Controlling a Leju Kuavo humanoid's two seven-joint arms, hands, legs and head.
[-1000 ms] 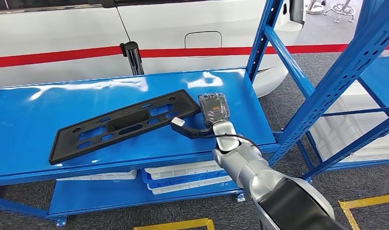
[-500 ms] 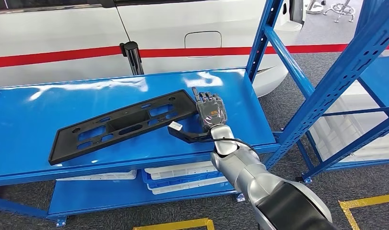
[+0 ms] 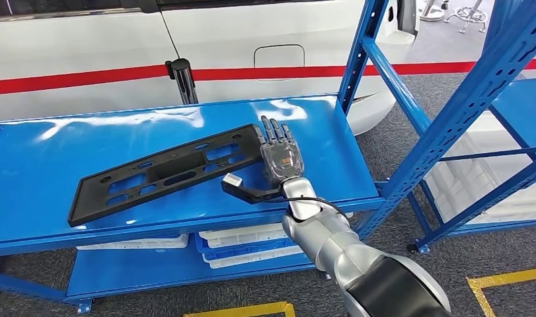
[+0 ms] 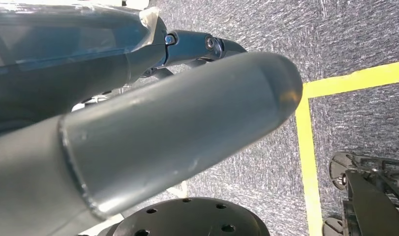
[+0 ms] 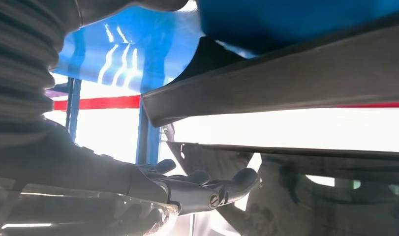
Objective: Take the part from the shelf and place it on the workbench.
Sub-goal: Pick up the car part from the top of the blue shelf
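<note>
The long flat black plastic part with holes in it (image 3: 169, 170) lies slantwise on the shiny blue metal shelf (image 3: 47, 191), one end near the front edge and the other end further back; the robot's right hand (image 3: 279, 155) lies flat with its fingers stretched out and apart, holding nothing, right beside the back end of the part and maybe just touching it, though the right wrist view is too dark and close to be sure; the step now, I think, is getting a good hold of that end; to do it well the hand should slide its fingers under the thin edge while the thumb comes down on top, then squeeze firmly before any lifting, because the part is long and will tip and swing if held at one end only; lifting slowly and keeping it level would help; the left hand (image 4: 138, 128) hangs down over the grey floor, and I cannot tell if its fingers are apart or together; counting up: one black part, one hand at the shelf, one hand hanging, and one white car behind a red barrier belt behind the shelf
</note>
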